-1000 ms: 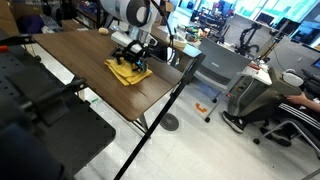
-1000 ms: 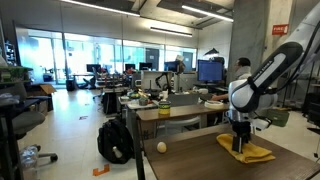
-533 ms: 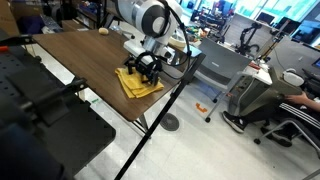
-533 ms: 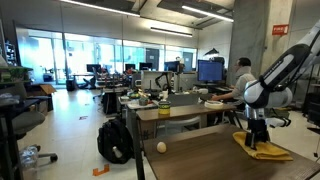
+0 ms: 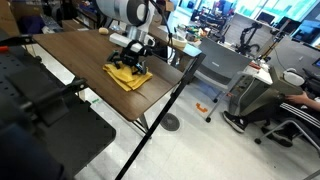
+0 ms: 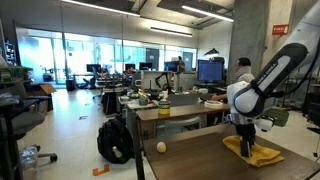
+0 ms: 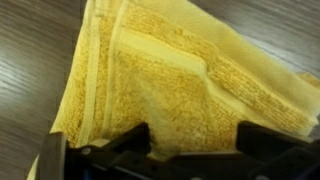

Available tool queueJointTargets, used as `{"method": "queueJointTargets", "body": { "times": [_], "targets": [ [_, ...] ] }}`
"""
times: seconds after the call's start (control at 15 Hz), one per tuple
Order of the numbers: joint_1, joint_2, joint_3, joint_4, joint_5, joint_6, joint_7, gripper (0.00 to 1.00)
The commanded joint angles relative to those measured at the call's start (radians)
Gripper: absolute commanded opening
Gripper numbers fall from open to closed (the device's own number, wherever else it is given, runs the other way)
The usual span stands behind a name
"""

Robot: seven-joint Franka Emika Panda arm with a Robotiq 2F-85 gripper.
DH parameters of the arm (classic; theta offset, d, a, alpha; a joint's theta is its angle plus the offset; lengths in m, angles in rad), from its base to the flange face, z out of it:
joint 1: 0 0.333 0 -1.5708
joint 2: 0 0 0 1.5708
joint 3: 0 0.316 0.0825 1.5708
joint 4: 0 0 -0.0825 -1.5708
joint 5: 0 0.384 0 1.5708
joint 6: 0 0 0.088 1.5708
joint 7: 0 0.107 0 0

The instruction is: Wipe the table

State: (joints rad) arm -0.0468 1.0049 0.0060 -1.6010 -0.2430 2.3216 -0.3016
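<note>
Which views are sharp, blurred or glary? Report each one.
Wrist view: the folded yellow terry towel is sharp, the black pincer dark and soft. In an exterior view, the daylit glass wall washes out. In an exterior view, the black foreground gear is blurred and the dark brown wood-grain table evenly lit.

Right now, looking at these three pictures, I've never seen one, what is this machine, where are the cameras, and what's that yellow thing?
It is a white robot arm with a black two-fingered claw at its end. Two pictures come from cameras standing in the room; the close-up comes from a camera on the arm's wrist, looking past the claw. On the dark brown wood-grain table lies a folded yellow terry towel. The claw is down on the towel with its fingers apart, so it seems to press rather than pinch it.
</note>
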Motion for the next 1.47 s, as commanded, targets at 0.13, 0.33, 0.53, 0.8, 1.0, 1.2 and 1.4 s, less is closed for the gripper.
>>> {"method": "queueJointTargets", "body": {
  "times": [0.13, 0.33, 0.53, 0.8, 1.0, 1.2, 1.4],
  "targets": [
    [0.184, -0.014, 0.018, -0.126, -0.141, 0.111, 0.011, 1.0],
    [0.266, -0.057, 0.046, -0.213, -0.207, 0.191, 0.009, 1.0],
    [0.341, -0.086, 0.075, -0.299, -0.253, 0.284, 0.026, 1.0],
    [0.417, -0.086, 0.013, -0.322, -0.312, 0.387, 0.099, 1.0],
    [0.438, -0.106, -0.081, -0.351, -0.342, 0.501, 0.196, 1.0],
    [0.398, -0.103, -0.145, -0.365, -0.299, 0.597, 0.245, 1.0],
    [0.326, -0.124, -0.148, -0.389, -0.241, 0.648, 0.234, 1.0]
  ]
}}
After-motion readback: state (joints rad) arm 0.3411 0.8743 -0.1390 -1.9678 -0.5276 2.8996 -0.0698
